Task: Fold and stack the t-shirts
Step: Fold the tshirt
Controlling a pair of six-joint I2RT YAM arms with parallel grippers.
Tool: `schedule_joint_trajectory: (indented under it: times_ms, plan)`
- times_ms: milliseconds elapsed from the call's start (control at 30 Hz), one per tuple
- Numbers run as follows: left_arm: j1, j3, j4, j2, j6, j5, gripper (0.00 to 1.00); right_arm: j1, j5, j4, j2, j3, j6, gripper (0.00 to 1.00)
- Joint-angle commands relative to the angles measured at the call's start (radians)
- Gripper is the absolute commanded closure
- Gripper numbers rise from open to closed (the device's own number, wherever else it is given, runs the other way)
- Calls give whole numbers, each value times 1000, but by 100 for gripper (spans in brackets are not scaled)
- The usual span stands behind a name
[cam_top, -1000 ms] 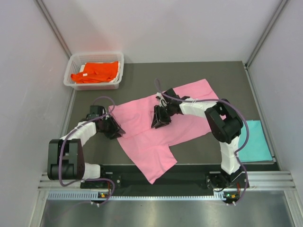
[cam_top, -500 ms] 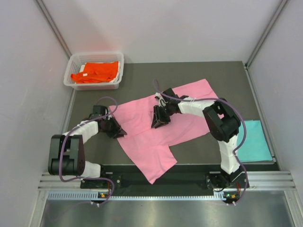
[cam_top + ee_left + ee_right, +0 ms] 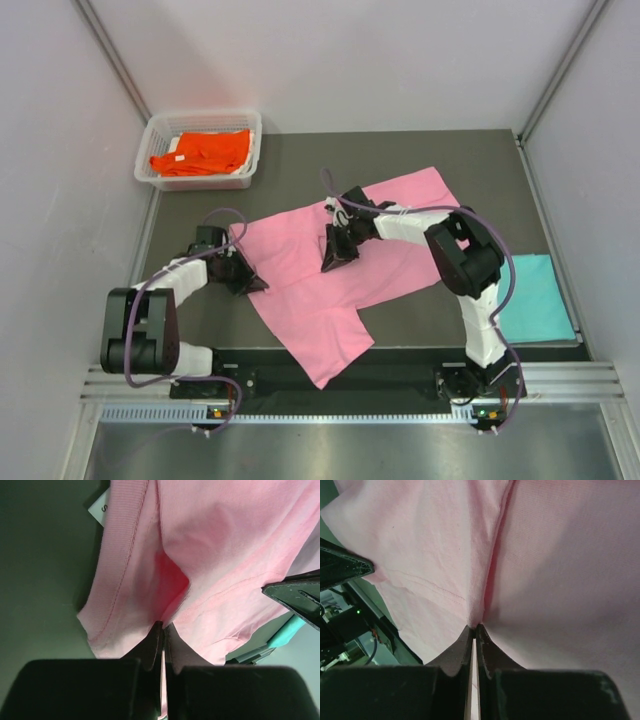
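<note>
Pinching pink t-shirt (image 3: 300,262), left gripper (image 3: 163,632) and right gripper (image 3: 474,630) show closure only in wrist views.

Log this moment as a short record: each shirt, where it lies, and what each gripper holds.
pink shirt: spread out partly folded across the middle of the table
orange shirt: crumpled inside the basket, far left corner
teal shirt: lying flat as a neat rectangle at the right edge
left gripper: shut on pink shirt, pinching cloth near the ribbed collar on its left side
right gripper: shut on pink shirt, pinching a ridge of cloth near its middle
stack: none yet; the three shirts lie apart
</note>
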Motion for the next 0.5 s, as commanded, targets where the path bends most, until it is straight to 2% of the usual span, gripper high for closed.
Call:
schedule_joint_trajectory:
  times_ms: [0, 267, 467]
  plan:
    - [-2, -18, 32, -48, -50, 41, 100, -7, 25, -37, -48, 24, -49, 100]
    - [-2, -92, 86, -107, -173, 98, 100, -55, -7, -70, -56, 31, -89, 100]
    - [-3, -118, 89, -116, -196, 103, 98, -78, -51, -82, -33, 44, -114, 100]
